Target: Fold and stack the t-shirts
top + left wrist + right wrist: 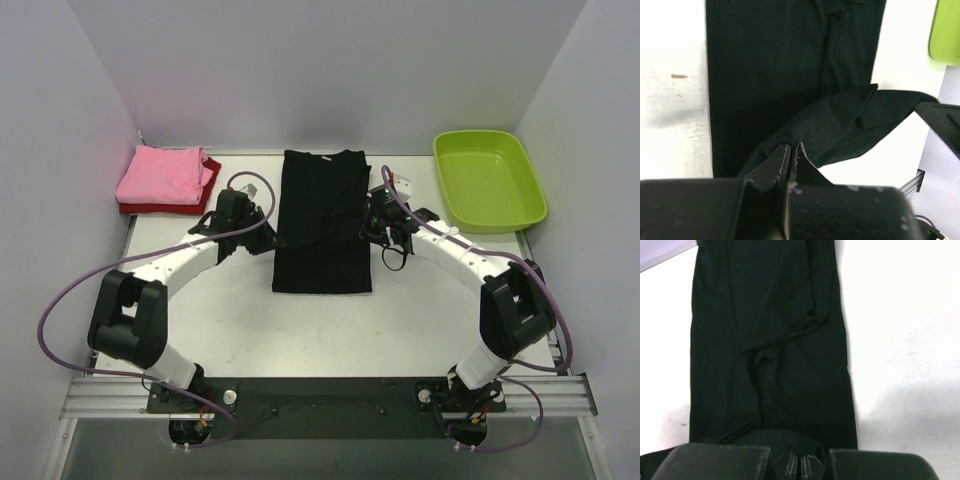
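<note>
The black t-shirt (320, 220) lies flat mid-table, folded into a long narrow strip with the collar at the far end. My left gripper (268, 238) is at its left edge, shut on a lifted fold of black cloth (840, 125), with its jaws (792, 149) pinched together. My right gripper (371, 226) is at the right edge, shut on a bunched bit of the same shirt (770, 340) between its jaws (800, 461). The pink t-shirt (160, 173) lies folded on the folded dark red t-shirt (211, 172) at the back left.
A lime-green plastic tub (489, 180) stands at the back right; its rim also shows in the left wrist view (946, 30). White walls close in the table on the left, back and right. Purple cables loop from both arms.
</note>
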{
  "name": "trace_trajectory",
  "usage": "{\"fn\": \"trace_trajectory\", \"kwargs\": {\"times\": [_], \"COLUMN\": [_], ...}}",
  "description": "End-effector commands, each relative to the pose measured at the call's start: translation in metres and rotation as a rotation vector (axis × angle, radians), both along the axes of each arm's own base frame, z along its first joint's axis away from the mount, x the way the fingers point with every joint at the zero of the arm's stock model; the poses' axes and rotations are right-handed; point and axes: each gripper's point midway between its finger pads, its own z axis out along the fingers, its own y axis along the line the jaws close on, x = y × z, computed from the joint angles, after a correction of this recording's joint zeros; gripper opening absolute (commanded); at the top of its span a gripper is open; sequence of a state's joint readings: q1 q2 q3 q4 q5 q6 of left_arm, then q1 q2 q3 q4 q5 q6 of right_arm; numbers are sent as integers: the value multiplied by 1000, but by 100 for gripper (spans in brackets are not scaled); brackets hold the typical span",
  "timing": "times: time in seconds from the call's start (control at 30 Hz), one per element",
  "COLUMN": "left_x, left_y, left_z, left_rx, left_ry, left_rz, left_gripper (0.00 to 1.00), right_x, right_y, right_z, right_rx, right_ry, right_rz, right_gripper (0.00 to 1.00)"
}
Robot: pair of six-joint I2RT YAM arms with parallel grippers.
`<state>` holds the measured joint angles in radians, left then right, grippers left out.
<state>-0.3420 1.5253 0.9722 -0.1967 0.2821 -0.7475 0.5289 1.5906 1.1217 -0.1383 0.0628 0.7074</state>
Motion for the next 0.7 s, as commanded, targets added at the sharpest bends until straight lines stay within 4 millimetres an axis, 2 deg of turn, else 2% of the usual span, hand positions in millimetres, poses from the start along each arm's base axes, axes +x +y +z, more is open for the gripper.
{"fn": "trace_trajectory", "kwargs": {"times": [0.0, 0.07, 0.13, 0.17, 0.27, 0.3, 0.4, 0.43, 0.47, 0.53, 0.67], "left_x": [33, 42, 50, 54, 66, 72, 81, 87, 91, 98, 108], "left_y": [-9, -7, -8, -10, -14, -17, -20, -22, -22, -22, -14], "left_z": [19, 11, 15, 10, 15, 22, 20, 27, 19, 18, -11], "left_rx": [-58, -66, -85, -90, -106, -116, -117, -122, -114, -112, -94], "left_ry": [-96, -84, -90, -81, -94, -108, -105, -116, -101, -98, -54], "left_rz": [-30, -21, -22, -24, -29, -31, -38, -43, -46, -44, -15], "left_gripper": [0, 0, 0, 0, 0, 0, 0, 0, 0, 0, 0], "right_x": [23, 29, 35, 38, 48, 50, 60, 60, 62, 69, 82], "right_y": [-4, -4, -9, -9, -11, -13, -14, -11, -11, -11, -12], "right_z": [8, 4, -1, 0, -2, -2, -2, -6, -7, -10, -21], "right_rx": [13, 15, 11, 16, 30, 29, 32, 46, 48, 55, 58], "right_ry": [-12, -2, 8, 7, 13, 13, 10, 29, 30, 37, 62], "right_rz": [-17, -21, -34, -34, -48, -51, -66, -53, -56, -61, -68], "right_gripper": [0, 0, 0, 0, 0, 0, 0, 0, 0, 0, 0]}}
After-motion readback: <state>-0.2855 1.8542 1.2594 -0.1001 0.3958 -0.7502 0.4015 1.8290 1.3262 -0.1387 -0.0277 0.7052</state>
